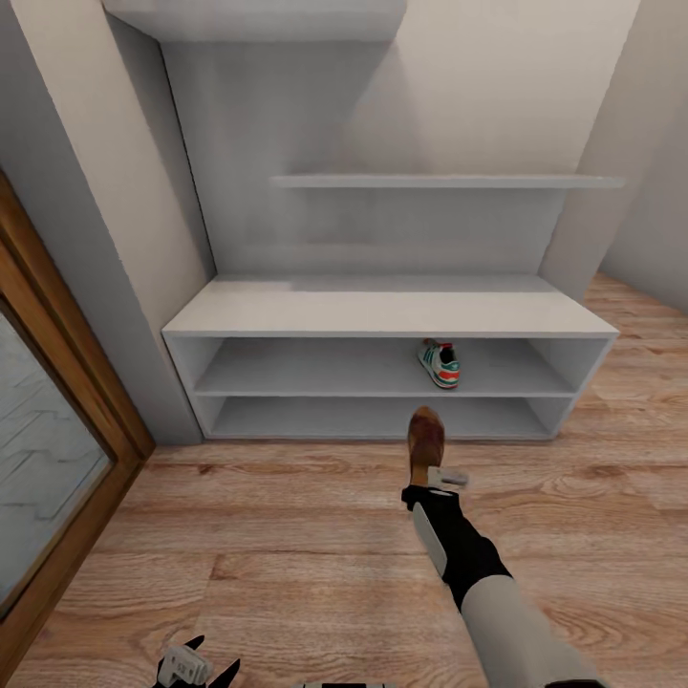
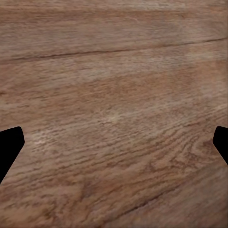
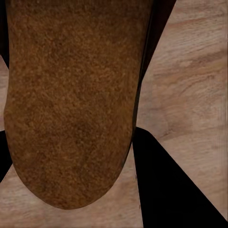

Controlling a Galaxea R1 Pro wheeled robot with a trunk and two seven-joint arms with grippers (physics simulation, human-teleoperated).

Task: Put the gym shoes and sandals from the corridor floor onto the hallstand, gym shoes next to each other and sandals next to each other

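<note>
Right gripper [image 1: 432, 475] clamped on brown sandal [image 1: 426, 438] – held above corridor floor [image 1: 287, 535], just before hallstand [image 1: 382, 311] front edge. One gym shoe [image 1: 440, 364] on upper shelf row, room either side. Left gripper [image 2: 114, 147] spread apart over bare planks.

No readable text, labels, brands or numbers anywhere. The gym shoe [image 1: 440, 364] on the hallstand [image 1: 382, 311] shows green stripes and orange-red patches (no logo legible); the sandal [image 3: 71, 99] in the right gripper's grasp is plain brown.
</note>
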